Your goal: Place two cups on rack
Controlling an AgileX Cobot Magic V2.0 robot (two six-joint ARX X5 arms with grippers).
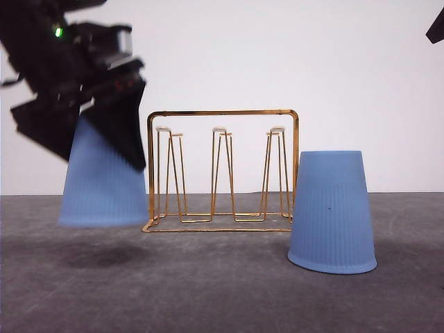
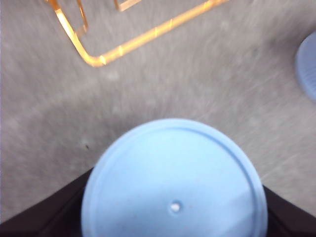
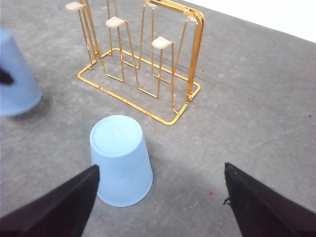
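My left gripper (image 1: pixel 87 128) is shut on a light blue ribbed cup (image 1: pixel 104 191). The cup hangs upside down and slightly tilted above the table, just left of the rack (image 1: pixel 222 173), with its shadow below it. The left wrist view looks down on this cup's flat bottom (image 2: pixel 173 182), with dark fingers (image 2: pixel 47 219) on both sides. The second cup (image 1: pixel 333 211) stands upside down on the table right of the rack. In the right wrist view my right gripper (image 3: pixel 162 170) is open above the table, this cup (image 3: pixel 121 160) just ahead of its one finger (image 3: pixel 59 205).
The gold wire rack (image 3: pixel 143 64) has upright white-tipped prongs (image 3: pixel 162 42), all bare. The grey table (image 1: pixel 222 291) spreads in front of it. A white wall stands behind. Part of the right arm (image 1: pixel 437 28) shows at the upper right of the front view.
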